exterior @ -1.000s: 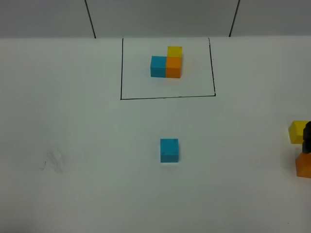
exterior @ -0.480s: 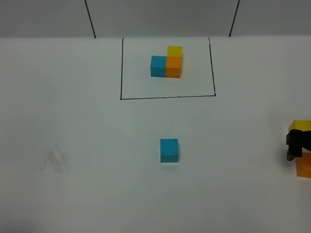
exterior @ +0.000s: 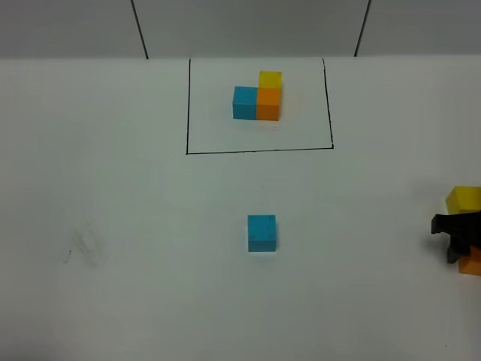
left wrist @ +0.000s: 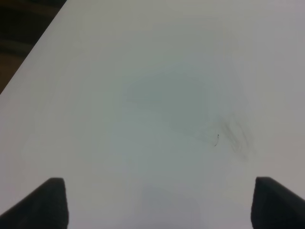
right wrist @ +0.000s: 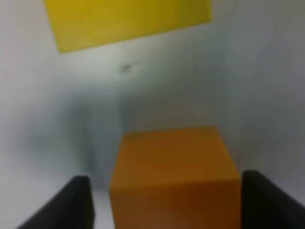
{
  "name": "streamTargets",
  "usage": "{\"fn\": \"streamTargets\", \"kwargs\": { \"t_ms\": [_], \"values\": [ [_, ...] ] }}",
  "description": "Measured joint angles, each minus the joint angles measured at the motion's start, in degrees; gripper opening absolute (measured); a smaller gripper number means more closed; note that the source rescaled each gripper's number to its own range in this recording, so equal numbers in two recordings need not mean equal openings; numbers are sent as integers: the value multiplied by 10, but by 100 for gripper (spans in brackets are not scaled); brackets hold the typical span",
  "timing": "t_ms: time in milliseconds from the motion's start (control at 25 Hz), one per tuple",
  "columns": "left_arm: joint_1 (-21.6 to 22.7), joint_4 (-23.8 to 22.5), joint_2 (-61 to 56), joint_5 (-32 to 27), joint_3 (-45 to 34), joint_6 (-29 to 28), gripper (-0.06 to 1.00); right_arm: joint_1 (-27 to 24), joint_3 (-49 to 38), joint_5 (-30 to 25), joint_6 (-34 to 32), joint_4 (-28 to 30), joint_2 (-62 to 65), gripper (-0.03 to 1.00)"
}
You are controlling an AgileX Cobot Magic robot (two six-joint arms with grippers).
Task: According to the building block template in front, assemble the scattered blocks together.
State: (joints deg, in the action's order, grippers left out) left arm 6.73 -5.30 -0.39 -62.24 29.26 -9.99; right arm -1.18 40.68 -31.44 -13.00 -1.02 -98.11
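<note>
From the high camera, the white worktop [exterior: 113, 226] carries the building block template [exterior: 259, 96] at its far side: a blue, an orange and a yellow cube pressed together in an L inside a thin black rectangle [exterior: 187, 105]. Nearer, about midway across, the loose blue cube [exterior: 261, 232] sits alone, well apart from everything else. At the right edge the loose yellow cube [exterior: 464, 199] and the loose orange cube [exterior: 473, 262] lie close to each other. The black right gripper [exterior: 453, 235] is low over the gap between them and partly covers the orange one. How wide its jaws stand cannot be told from here.

The left wrist camera shows the left gripper [left wrist: 159, 205] above bare worktop. Its two dark fingertips [left wrist: 47, 205] sit at opposite edges of the picture, so the jaws are spread wide with nothing between them. A faint grey smudge [left wrist: 233, 136] marks the surface ahead.

The right wrist camera shows the right gripper with its jaws wide, one fingertip [right wrist: 62, 205] on each side of the orange cube. A strip of worktop shows on the left side only; no gap shows between the right fingertip and it. The yellow cube lies just beyond, apart from the orange one.
</note>
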Motion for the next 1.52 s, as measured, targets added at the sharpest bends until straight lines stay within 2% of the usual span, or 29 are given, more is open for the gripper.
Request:
{"fn": "streamTargets", "kwargs": {
  "t_ms": [40,80,240,400,480,600,720,880,1120,1520],
  "values": [
    [0,0,0,0,0,0,75,0,0,0,0,1,-1,6],
    [0,0,0,0,0,0,75,0,0,2,0,1,-1,3],
    [0,0,0,0,0,0,75,1,0,-4,7,5,29,2],
    [0,1,0,0,0,0,75,21,0,-49,57,-8,112,2],
    [0,1,0,0,0,0,75,41,0,-76,114,-32,147,2],
    [0,1,0,0,0,0,75,82,0,-98,237,-72,171,2],
    [0,1,0,0,0,0,75,133,0,-99,375,-98,166,2],
    [0,1,0,0,0,0,75,197,9,-78,488,-106,138,2],
    [0,1,0,0,0,0,75,245,85,-86,574,-87,55,2],
    [0,2,0,0,0,1,75,295,224,-145,614,-15,-71,2]
  ]
}}
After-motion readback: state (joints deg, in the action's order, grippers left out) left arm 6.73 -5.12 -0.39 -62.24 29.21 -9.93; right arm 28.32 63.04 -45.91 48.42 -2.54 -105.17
